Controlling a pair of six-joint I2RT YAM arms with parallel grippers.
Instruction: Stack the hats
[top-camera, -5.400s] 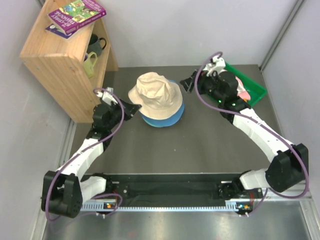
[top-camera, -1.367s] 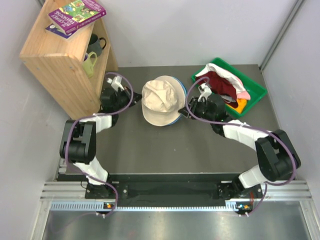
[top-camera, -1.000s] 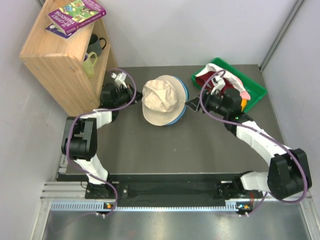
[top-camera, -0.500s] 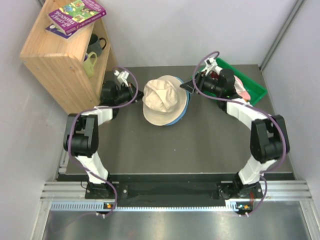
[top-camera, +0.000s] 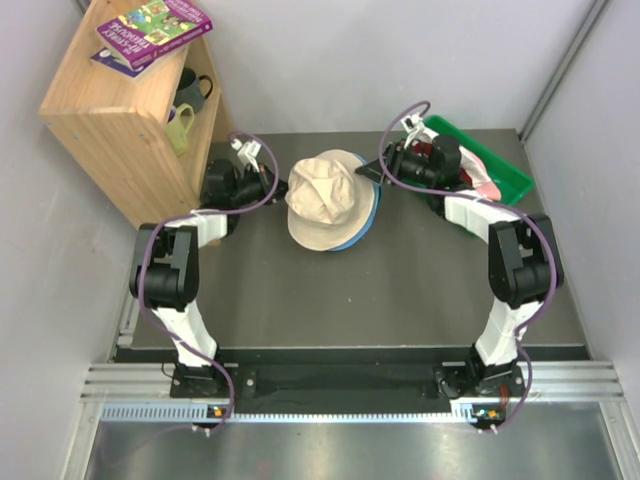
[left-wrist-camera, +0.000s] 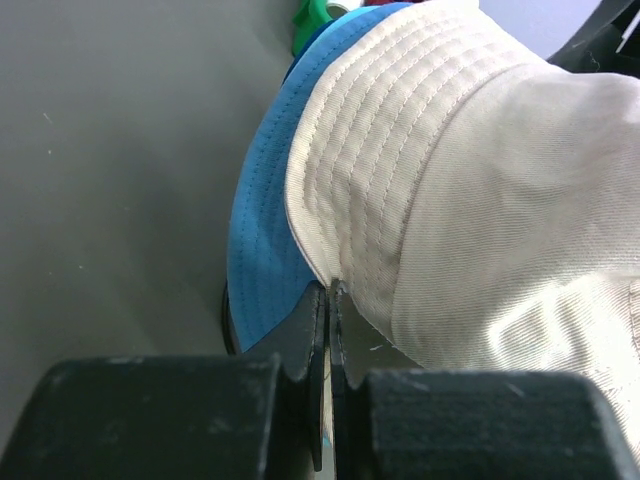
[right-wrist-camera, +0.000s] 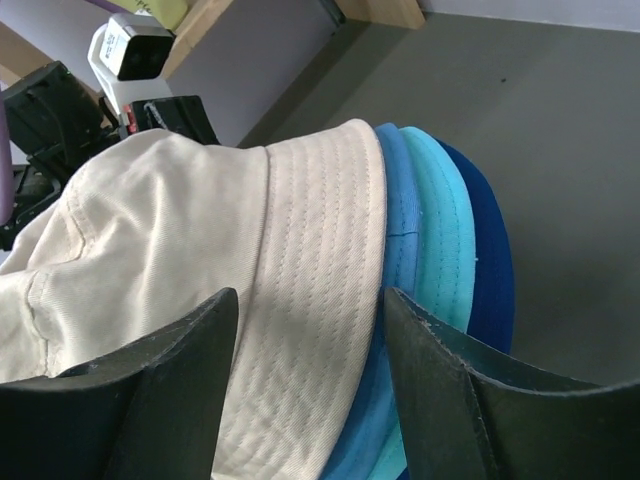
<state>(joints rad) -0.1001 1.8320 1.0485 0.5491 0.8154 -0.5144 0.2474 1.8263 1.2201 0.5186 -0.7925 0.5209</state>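
A beige hat (top-camera: 322, 195) lies on top of a stack of blue hats (top-camera: 369, 205) at the table's middle back. My left gripper (top-camera: 267, 185) is at the stack's left edge. In the left wrist view it (left-wrist-camera: 327, 290) is shut on the beige hat's (left-wrist-camera: 480, 200) brim edge, above the blue brim (left-wrist-camera: 265, 230). My right gripper (top-camera: 373, 172) is at the stack's right edge. In the right wrist view it (right-wrist-camera: 310, 297) is open, its jaws either side of the beige brim (right-wrist-camera: 320, 250), next to blue (right-wrist-camera: 400, 230), teal (right-wrist-camera: 445, 245) and dark blue (right-wrist-camera: 492, 265) brims.
A green tray (top-camera: 515, 180) at the back right holds more cloth hats, mostly hidden behind my right arm. A wooden shelf (top-camera: 115, 125) with books (top-camera: 150, 25) and mugs (top-camera: 187, 95) stands at the back left, close behind my left arm.
My right gripper has moved from the stack's near right side toward the far right edge of the brims. My left gripper has stayed at the left edge of the beige hat.
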